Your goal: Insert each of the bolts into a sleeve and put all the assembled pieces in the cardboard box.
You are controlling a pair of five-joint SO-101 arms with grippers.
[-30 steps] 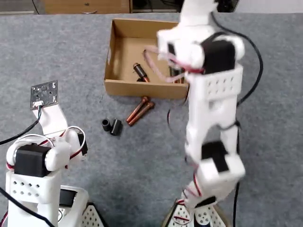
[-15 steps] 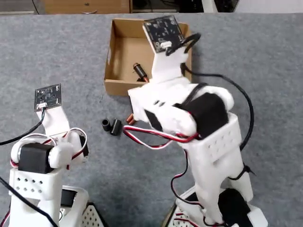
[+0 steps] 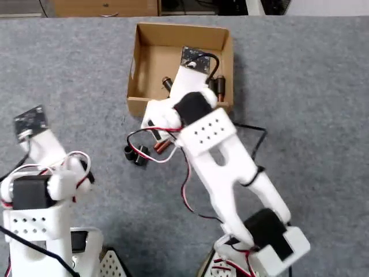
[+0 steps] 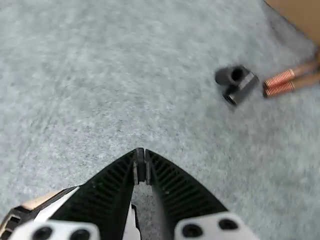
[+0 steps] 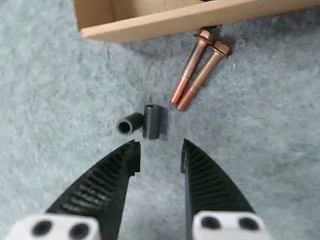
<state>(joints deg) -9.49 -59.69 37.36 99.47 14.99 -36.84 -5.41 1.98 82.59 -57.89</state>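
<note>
**Examiner:** Condition of the right gripper?

**Inspector:** The right gripper [image 5: 159, 147] is spread and holds nothing. It hangs over the grey carpet [image 5: 45, 90]. Two black sleeves [image 5: 153, 121] lie just ahead of its fingertips, touching each other. One of them is in line with the gap between the jaws.

**Examiner:** The bolts?

**Inspector:** Two copper bolts [image 5: 201, 77] lie side by side just beyond the sleeves. Their threaded ends point back toward the gripper. Their heads are just beside the near wall of the cardboard box [image 5: 200, 17].

**Examiner:** Left gripper?

**Inspector:** The left gripper [image 4: 140, 152] has its fingers pressed together with nothing held. The sleeves and bolts lie well ahead of it and off to one side.

**Examiner:** Contents of the box?

**Inspector:** The high view shows dark-and-copper pieces [image 3: 168, 85] inside. They are possibly bolts seated in sleeves, but the arm covers part of them, so I cannot confirm it.
</note>
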